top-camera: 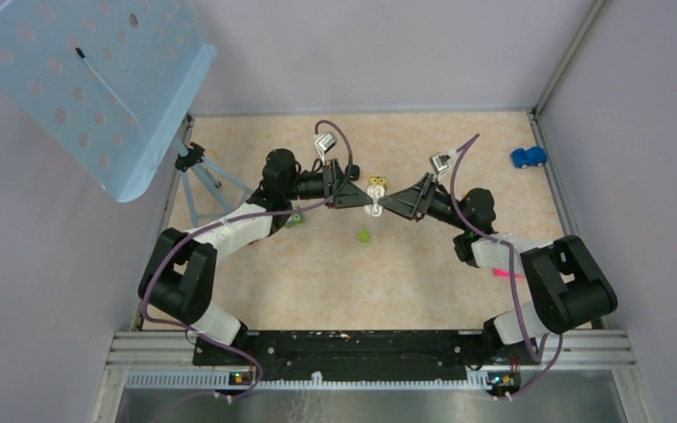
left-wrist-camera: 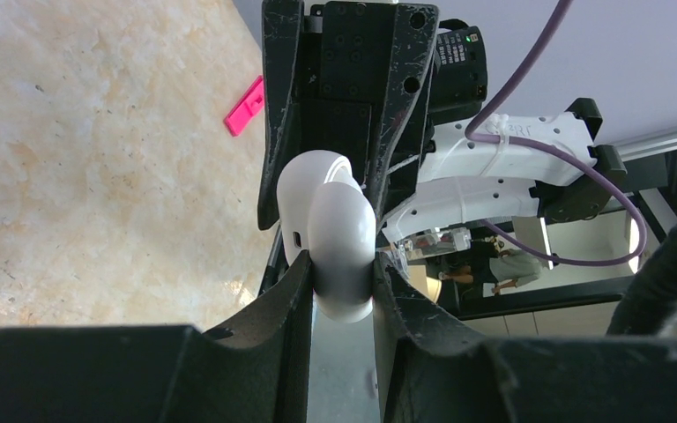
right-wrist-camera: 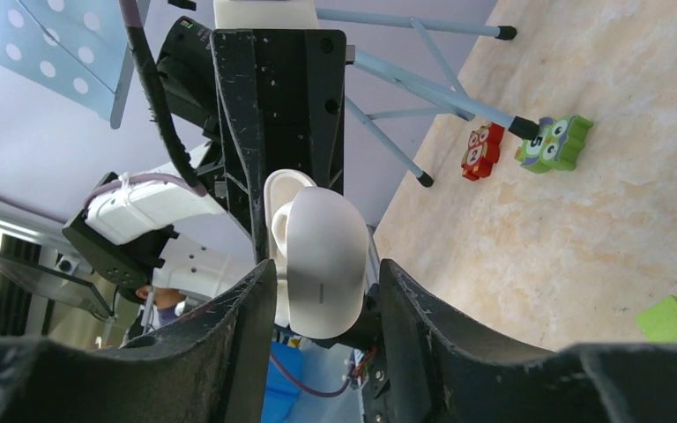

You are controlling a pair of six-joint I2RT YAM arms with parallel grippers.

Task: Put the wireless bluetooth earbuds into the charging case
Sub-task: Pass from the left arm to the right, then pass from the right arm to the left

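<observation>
Two arms meet over mid-worktop with one white case between them; it looks lifted clear of the surface.

- **Far left:** tripod, then green owl block beside the left arm.
- **Left:** the left pincer is clamped on the case, fingers pressing both sides of the lower lobe.
- **Case:** shows two rounded lobes, likely lid ajar.
- **Below centre:** green cube.
- **Right:** the right pincer is narrow and straddles the case closely. Can't tell whether both fingers touch.
- **Far right:** blue car.
- **Earbuds:** not made out in any view.

Handling, as a judgement: the case is light, hard, glossy and rounded, so slippery. Grip the flatter body sides and leave the lid and hinge free. The earbuds are probably tiny and slick, so pinch them by the stem.
</observation>
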